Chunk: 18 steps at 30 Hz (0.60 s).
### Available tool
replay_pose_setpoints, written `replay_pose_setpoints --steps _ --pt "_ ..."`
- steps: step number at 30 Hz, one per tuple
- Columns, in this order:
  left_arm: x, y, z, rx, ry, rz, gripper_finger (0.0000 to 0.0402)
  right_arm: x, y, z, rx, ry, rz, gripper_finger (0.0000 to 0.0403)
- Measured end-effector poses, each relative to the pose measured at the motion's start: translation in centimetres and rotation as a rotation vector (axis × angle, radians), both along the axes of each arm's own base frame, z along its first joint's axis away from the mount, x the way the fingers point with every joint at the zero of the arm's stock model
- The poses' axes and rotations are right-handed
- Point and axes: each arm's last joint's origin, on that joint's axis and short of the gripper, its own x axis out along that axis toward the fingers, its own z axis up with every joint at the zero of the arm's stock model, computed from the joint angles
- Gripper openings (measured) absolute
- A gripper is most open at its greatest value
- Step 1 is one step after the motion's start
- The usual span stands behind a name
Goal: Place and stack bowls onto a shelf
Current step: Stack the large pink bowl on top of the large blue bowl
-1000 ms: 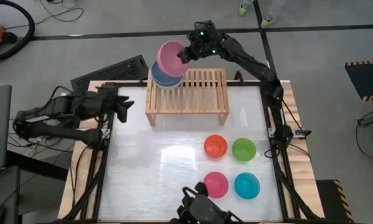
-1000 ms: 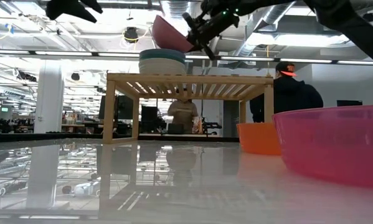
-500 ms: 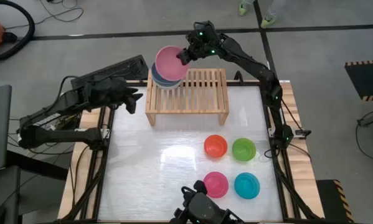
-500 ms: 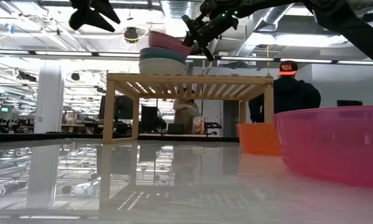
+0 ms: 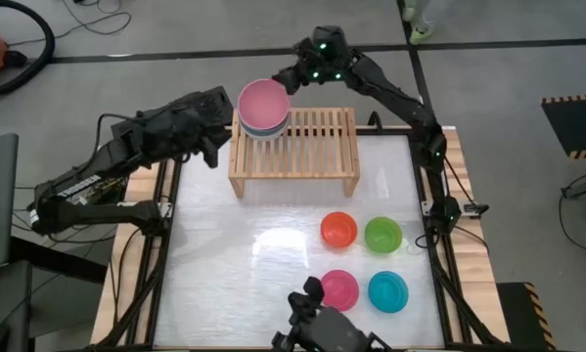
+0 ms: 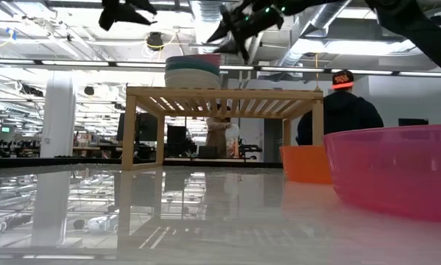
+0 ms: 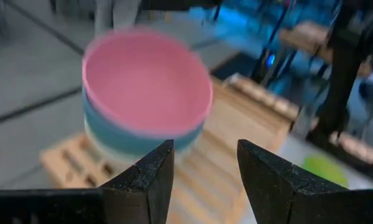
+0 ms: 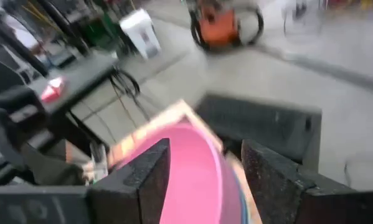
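Observation:
On the far left end of the light-wood shelf (image 5: 302, 143) stands a stack of large bowls. The pink bowl (image 5: 263, 100) sits level on top, nested in the blue and cream ones (image 6: 193, 73). My right gripper (image 5: 292, 77) hangs open just above the pink bowl's far right rim (image 8: 192, 163), its fingers on either side of the rim without touching it. My left gripper (image 5: 212, 143) hovers open off the shelf's left end, pointing at the pink bowl (image 7: 146, 81). Small orange (image 5: 338, 230), green (image 5: 383, 235), magenta (image 5: 338, 289) and cyan (image 5: 387, 291) bowls sit on the table.
The shelf's slats (image 5: 322, 132) right of the stack are bare. The small bowls cluster at the table's near right. A bare white stretch of tabletop (image 5: 234, 254) lies near left. A person in a dark top (image 6: 343, 110) stands in the room behind.
My right gripper has lowered the tilted pink bowl level onto the stack, then opened, let go and risen a little. My left arm has swung toward the table's far edge and toward the shelf's left end, staying open.

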Motion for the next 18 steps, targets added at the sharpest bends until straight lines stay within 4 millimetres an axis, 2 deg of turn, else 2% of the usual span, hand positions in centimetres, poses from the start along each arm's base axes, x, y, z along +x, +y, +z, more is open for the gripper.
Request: replay_pose_setpoints --steps 4,7,14,16,18 --pt "0.0 0.4 0.9 0.059 -0.074 -0.003 0.0160 -1.3 0.9 2.5 -0.120 -0.041 0.018 0.0211" --pt "-0.1 0.6 1.0 0.070 -0.081 0.006 0.0160 -1.7 1.4 2.9 -0.125 -0.028 0.056 0.0172" --pt "-0.3 1.1 1.0 0.073 -0.073 0.039 0.0160 -0.9 1.5 0.5 -0.090 0.042 0.131 0.0027" --pt "-0.3 1.2 1.0 0.081 -0.068 0.043 0.0160 -0.5 1.5 -0.4 -0.085 0.065 0.140 0.0017" --pt "-0.4 1.3 1.0 0.087 -0.065 0.049 0.0160 -0.4 1.4 -1.1 -0.066 0.087 0.141 0.0025"
